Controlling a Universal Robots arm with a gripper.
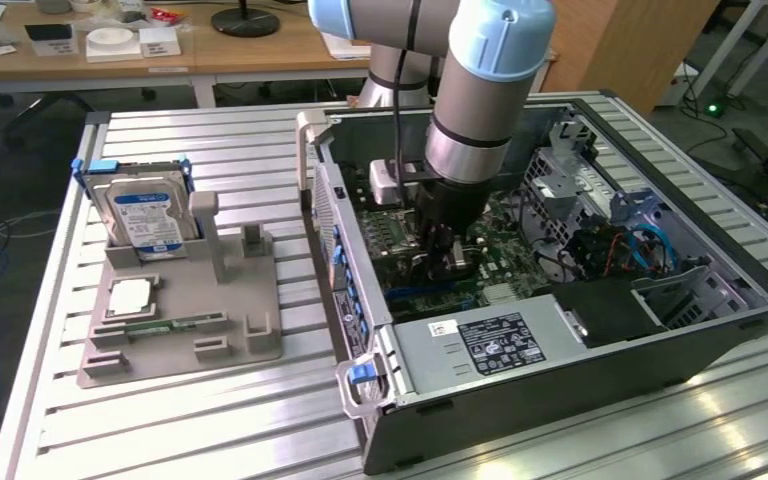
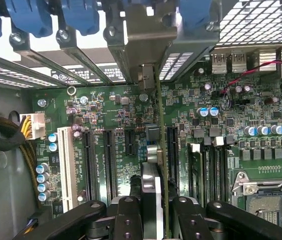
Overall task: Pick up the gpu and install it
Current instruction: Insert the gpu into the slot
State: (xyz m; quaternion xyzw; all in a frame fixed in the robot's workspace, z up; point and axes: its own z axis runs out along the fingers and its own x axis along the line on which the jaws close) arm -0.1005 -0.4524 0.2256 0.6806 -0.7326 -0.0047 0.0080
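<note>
Gripper (image 2: 153, 210) clamped on one gpu (image 2: 159, 145), card edge-on over motherboard (image 2: 106, 105) inside computer case (image 1: 704, 330). One hard drive (image 1: 148, 218) with blue label, upright in grey holder (image 1: 184, 330); label text unreadable.

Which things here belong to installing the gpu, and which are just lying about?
In the job:
- gpu, edge-on in the gripper, over the motherboard slots
- open computer case

Lying about:
- hard drive upright in the grey holder
- memory stick lying on that holder
</note>
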